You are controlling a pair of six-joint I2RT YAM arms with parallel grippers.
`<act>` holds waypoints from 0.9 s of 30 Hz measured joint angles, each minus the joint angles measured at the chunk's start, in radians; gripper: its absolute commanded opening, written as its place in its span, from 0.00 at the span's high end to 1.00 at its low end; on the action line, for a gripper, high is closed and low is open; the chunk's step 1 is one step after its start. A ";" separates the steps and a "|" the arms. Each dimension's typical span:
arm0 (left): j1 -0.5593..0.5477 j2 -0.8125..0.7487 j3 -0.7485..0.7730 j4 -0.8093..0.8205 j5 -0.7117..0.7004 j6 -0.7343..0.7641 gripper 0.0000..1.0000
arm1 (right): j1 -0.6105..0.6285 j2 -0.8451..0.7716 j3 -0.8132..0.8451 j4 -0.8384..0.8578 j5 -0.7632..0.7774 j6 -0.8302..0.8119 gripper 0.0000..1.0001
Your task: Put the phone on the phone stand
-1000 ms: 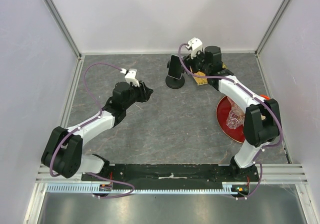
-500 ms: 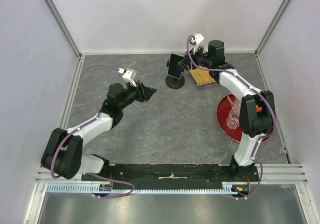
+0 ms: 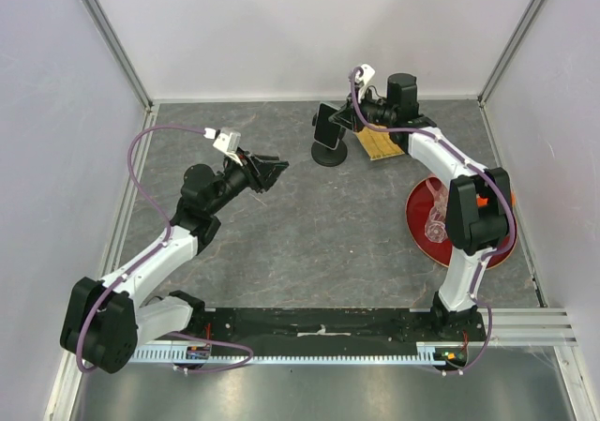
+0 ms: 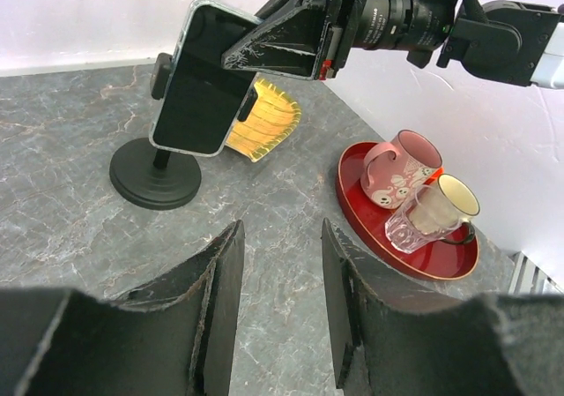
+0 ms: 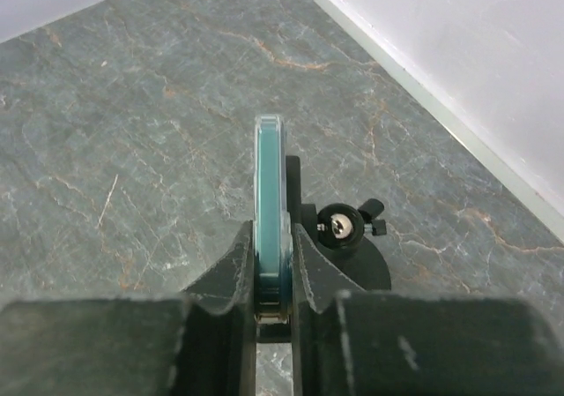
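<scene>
The phone (image 5: 270, 167) is pinched edge-on between the right gripper's (image 5: 270, 242) jaws and held tilted at the cradle of the stand (image 4: 154, 177); seating cannot be told. The left gripper (image 4: 280, 268) is held mid-table, jaws spread.

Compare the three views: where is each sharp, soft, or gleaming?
Top external: even light, all sharp, faint shadows. Left wrist: the left gripper is dark and soft-edged in front; the thin black rectangular phone is crisp, its rim gleaming; the round red plate shines. Right wrist: the phone's edge is sharp, the right gripper clamping it dark and soft.
</scene>
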 measured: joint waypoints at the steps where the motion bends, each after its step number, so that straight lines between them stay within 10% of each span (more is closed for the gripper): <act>1: 0.000 0.000 0.000 -0.001 0.004 -0.003 0.54 | 0.000 0.000 0.000 -0.003 -0.005 -0.003 1.00; 10: 0.000 -0.013 0.000 -0.032 0.071 -0.040 0.53 | -0.003 -0.077 -0.040 -0.130 -0.061 -0.080 1.00; 27: -0.003 -0.187 -0.074 0.053 0.329 -0.407 0.54 | 0.003 -0.763 -0.412 -0.844 -0.199 -0.254 1.00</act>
